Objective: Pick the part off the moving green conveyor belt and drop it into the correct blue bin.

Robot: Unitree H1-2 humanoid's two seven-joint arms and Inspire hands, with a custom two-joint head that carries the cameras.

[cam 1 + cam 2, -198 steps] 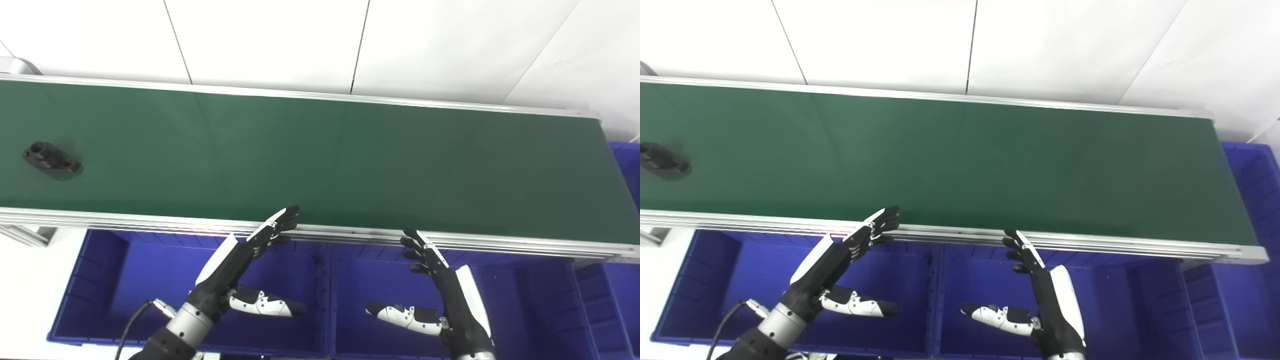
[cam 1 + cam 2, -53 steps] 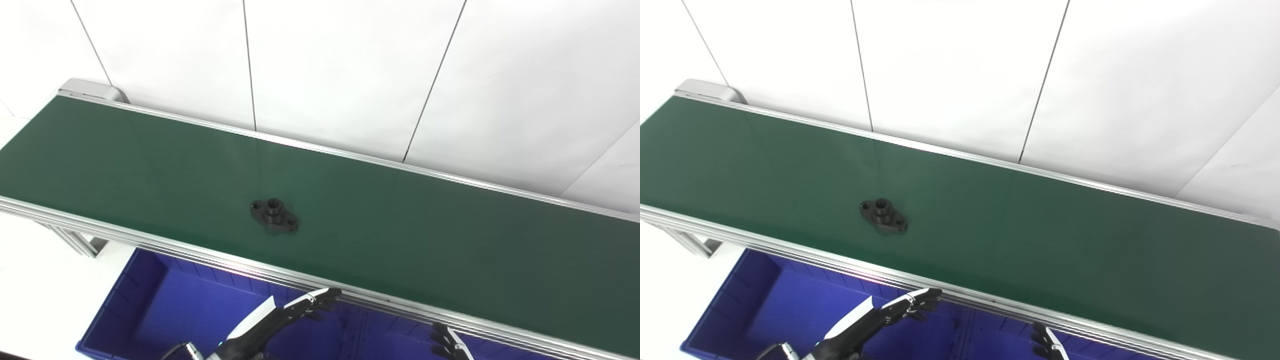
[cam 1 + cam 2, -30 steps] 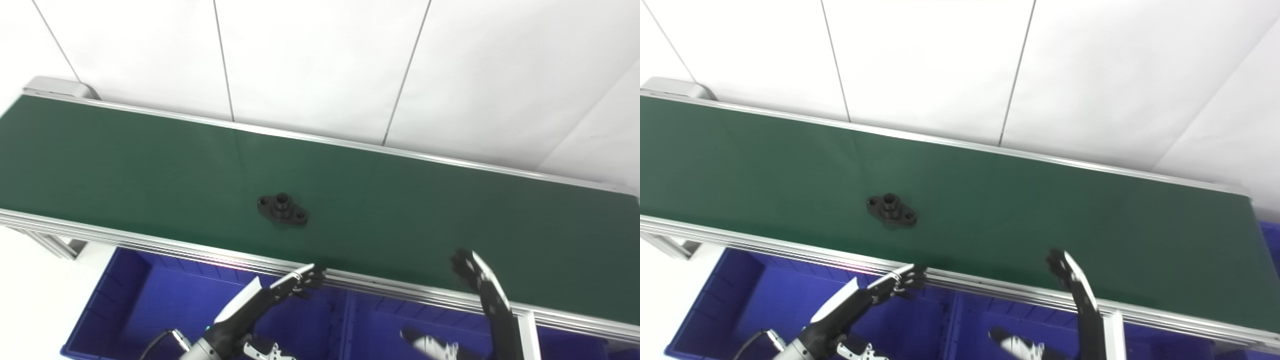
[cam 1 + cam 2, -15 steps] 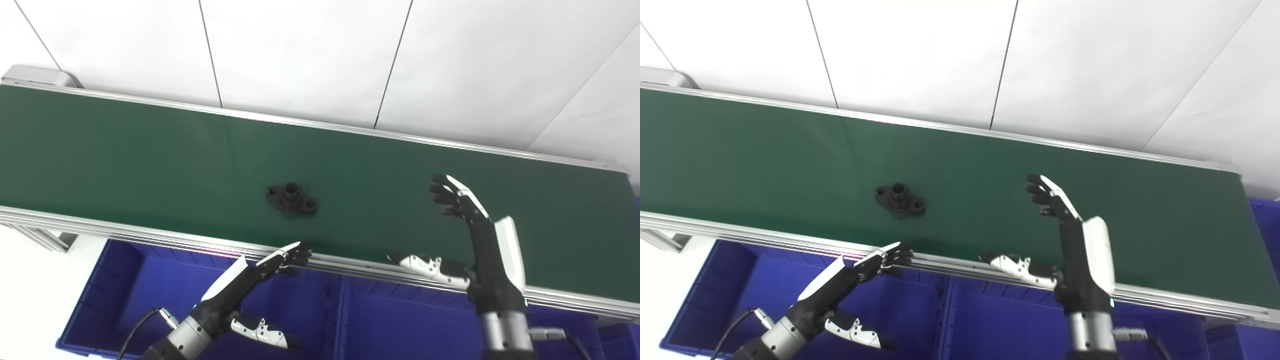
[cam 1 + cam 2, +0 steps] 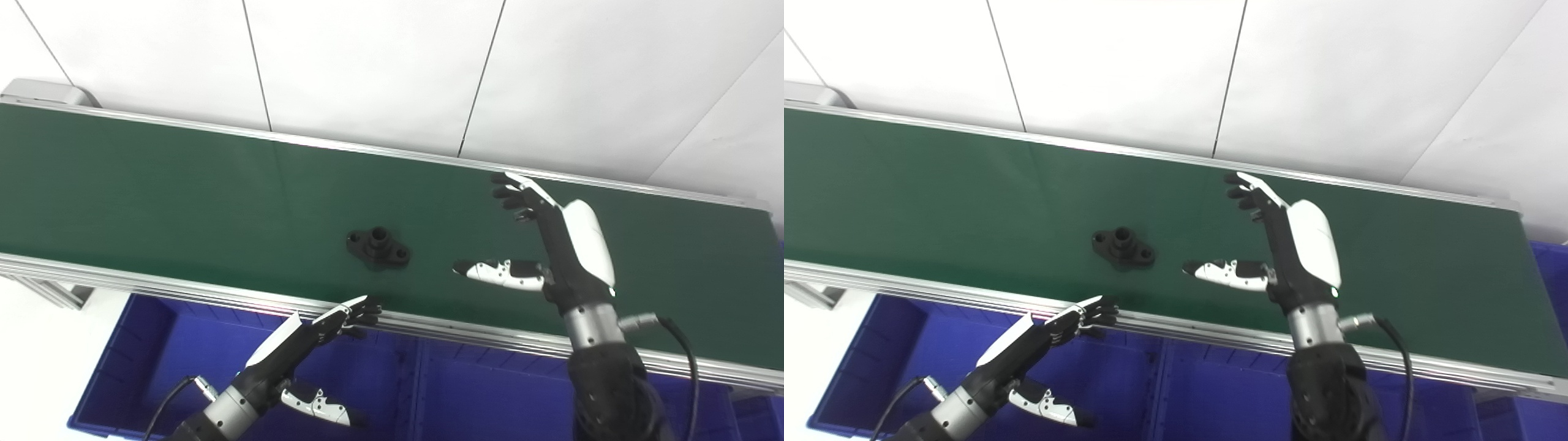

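A black flanged part [image 5: 378, 247] with a raised hub and two bolt holes lies on the green conveyor belt [image 5: 184, 184], a little toward the front from the middle of its width. My right hand [image 5: 551, 245] hovers over the belt to the right of the part, open, fingers stretched toward the far rail and thumb pointing left at the part, a gap between them. My left hand [image 5: 306, 343] is open and holds nothing; it hangs below the belt's front rail, above a blue bin [image 5: 159, 361], with its fingertips at the rail.
The belt's aluminium front rail [image 5: 184, 288] runs between the belt surface and the bins. A second blue bin [image 5: 490, 410] sits to the right of the first, under the rail. A white panelled wall [image 5: 367, 61] stands behind the belt.
The part has travelled right along the belt. My right hand rose from below the front rail and moved out over the belt, nearer the part. The left hand stayed put. The camera shifted.
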